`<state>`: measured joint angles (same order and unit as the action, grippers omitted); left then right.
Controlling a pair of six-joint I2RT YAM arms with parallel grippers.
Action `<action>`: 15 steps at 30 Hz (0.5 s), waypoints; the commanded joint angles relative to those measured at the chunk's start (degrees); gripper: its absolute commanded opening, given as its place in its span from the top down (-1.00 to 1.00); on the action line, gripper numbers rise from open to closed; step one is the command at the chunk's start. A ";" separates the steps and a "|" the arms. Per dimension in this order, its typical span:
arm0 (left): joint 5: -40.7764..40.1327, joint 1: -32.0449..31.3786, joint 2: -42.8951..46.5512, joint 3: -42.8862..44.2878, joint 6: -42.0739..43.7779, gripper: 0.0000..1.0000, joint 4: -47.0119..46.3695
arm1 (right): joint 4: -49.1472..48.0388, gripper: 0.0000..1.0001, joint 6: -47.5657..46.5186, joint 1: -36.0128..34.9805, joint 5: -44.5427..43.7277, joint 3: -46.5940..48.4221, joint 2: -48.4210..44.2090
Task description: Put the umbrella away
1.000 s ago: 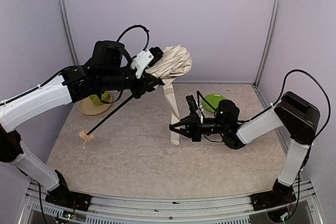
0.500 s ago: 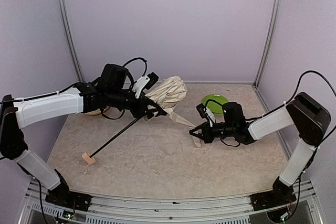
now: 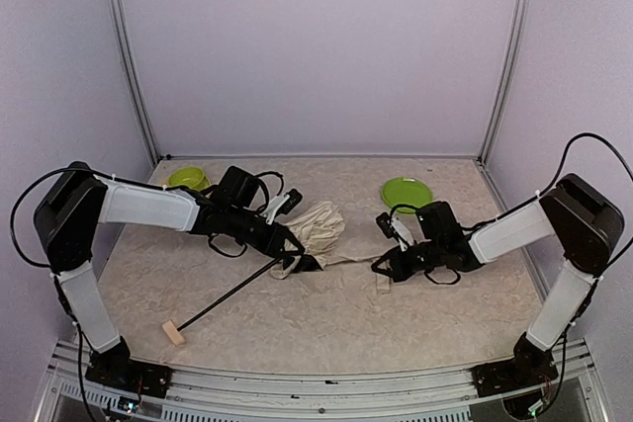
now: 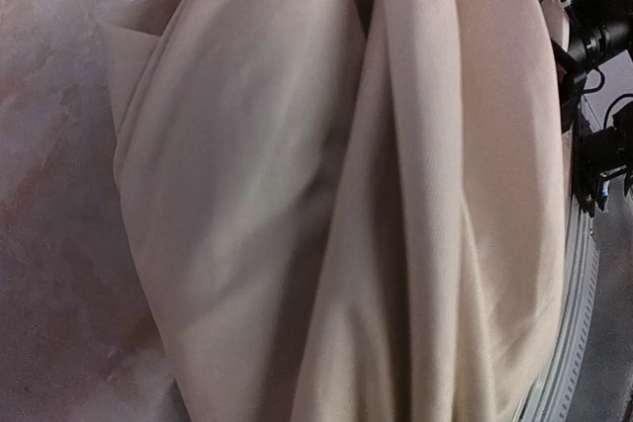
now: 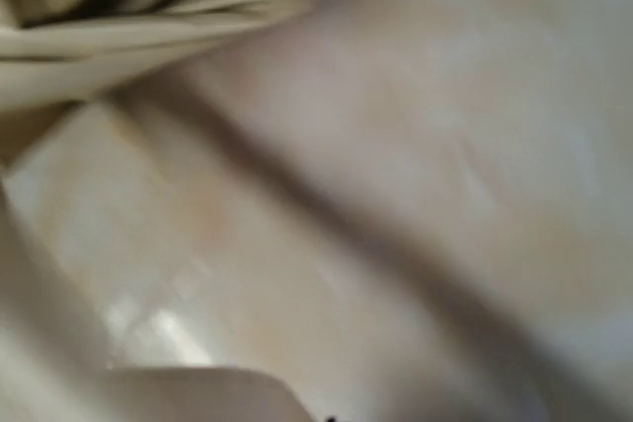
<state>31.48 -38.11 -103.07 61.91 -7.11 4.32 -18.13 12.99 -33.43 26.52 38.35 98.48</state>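
While the umbrella (image 3: 321,224) is held just above the worktop (image 3: 297,318), the left end effector (image 3: 292,242) clamps it; the right end effector (image 3: 382,266) sits fully closed on its strap (image 3: 351,262).

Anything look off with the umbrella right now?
Yes: the umbrella is held just above the table with its canopy bunched loose rather than rolled, its shaft extended to the handle, and a fabric strip pulled out sideways in the right gripper.
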 commanded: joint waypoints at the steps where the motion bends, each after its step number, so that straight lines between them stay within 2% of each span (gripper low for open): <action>1: 0.41 0.08 2.57 -0.10 0.45 0.73 -7.80 | 10.61 1.00 1.41 2.31 -7.22 -1.87 -4.19; 3: -0.59 0.39 -0.67 1.44 0.61 0.72 -3.65 | 13.89 1.00 1.56 2.60 -8.89 -1.09 -4.71; 6: -1.43 0.40 -6.07 3.33 -0.24 0.71 0.21 | 15.10 1.00 1.12 0.95 -5.19 0.09 -3.91; 7: -1.43 0.34 -6.98 3.26 -0.70 0.64 0.26 | 14.83 1.00 0.69 -0.22 -3.59 0.33 -3.60; 11: -3.25 0.24 -6.42 3.20 -0.84 0.06 -0.11 | 17.31 1.00 0.08 -3.81 0.11 2.00 -3.01; 15: -6.06 0.05 -7.50 5.62 1.44 -0.18 3.88 | 19.76 1.00 0.95 -4.19 1.53 1.88 -4.91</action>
<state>28.27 -38.02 -110.41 64.49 -7.53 5.56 -3.07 13.54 -37.10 25.32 39.29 95.13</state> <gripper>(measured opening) 0.547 0.007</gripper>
